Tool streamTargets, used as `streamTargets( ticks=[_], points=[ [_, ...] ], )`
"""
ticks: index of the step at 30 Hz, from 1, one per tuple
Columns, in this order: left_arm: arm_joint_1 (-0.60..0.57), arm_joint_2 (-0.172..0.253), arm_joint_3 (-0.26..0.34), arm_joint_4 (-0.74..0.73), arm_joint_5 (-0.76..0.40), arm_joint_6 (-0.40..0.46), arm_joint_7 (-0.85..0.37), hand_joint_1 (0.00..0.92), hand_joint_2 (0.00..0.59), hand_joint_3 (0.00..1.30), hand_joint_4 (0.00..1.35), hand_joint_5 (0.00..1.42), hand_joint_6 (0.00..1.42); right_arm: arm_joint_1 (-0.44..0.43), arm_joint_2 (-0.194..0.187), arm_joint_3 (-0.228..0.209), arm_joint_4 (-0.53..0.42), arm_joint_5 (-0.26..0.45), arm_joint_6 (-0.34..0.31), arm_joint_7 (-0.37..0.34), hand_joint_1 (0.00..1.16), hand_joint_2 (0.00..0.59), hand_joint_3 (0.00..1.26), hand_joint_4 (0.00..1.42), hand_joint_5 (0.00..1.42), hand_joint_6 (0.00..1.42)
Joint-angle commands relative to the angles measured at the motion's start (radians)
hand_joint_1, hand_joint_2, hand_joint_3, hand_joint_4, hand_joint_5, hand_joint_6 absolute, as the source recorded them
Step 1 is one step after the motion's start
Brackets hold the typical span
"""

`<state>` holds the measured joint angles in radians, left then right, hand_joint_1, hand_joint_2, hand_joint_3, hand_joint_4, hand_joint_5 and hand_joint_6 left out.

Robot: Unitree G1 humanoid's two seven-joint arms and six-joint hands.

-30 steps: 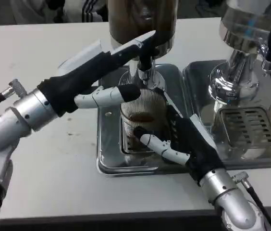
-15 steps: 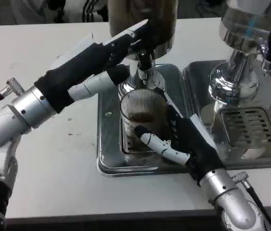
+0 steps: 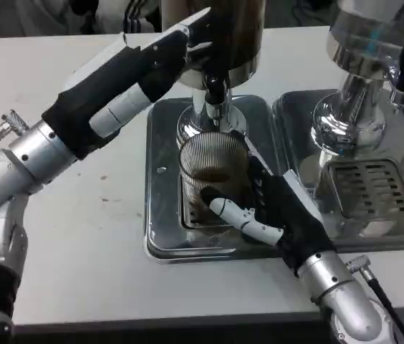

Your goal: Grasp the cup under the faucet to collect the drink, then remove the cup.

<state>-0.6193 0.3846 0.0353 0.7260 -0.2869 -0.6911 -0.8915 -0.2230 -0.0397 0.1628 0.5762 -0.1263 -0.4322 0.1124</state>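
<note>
Standing upright beneath the faucet [image 3: 215,89], the ribbed clear cup [image 3: 213,175] holds brown drink; right hand [image 3: 273,211] fingers clamp it, left hand [image 3: 141,72] fingers extended together.

Right hand [image 3: 273,211] gripping low; left hand [image 3: 141,72] raised, fingers extended.

Drink-serving test setup, likely lab or demo stand; white desk [image 3: 80,236] carries two steel beverage dispensers [image 3: 363,79] on drip trays [image 3: 160,215]; seated people at far edge.

Right hand [image 3: 273,211] around cup [image 3: 213,172], seemingly under faucet [image 3: 215,93]
</note>
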Motion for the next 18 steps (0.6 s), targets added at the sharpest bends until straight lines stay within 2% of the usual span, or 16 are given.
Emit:
streamTargets(
  ticks=[1, 10, 18],
  points=[
    [0.000, -0.003, 0.023, -0.054, -0.035, 0.024, -0.024, 0.000, 0.054, 0.08, 0.07, 0.14, 0.12, -0.012, 0.006, -0.002, 0.015, 0.003, -0.009, 0.005, 0.57, 0.241, 0.00, 0.00, 0.00, 0.00],
    [0.040, 0.004, 0.053, -0.179, -0.082, 0.067, -0.029, 0.000, 0.053, 0.10, 0.08, 0.15, 0.13, -0.019, 0.005, 0.001, 0.023, -0.008, -0.021, -0.006, 0.57, 0.241, 0.00, 0.00, 0.00, 0.00],
    [0.119, 0.031, 0.103, -0.281, -0.121, 0.092, -0.031, 0.000, 0.052, 0.12, 0.11, 0.18, 0.15, -0.015, 0.001, -0.003, 0.020, -0.013, -0.035, -0.023, 0.57, 0.241, 0.00, 0.00, 0.00, 0.00]
  ],
)
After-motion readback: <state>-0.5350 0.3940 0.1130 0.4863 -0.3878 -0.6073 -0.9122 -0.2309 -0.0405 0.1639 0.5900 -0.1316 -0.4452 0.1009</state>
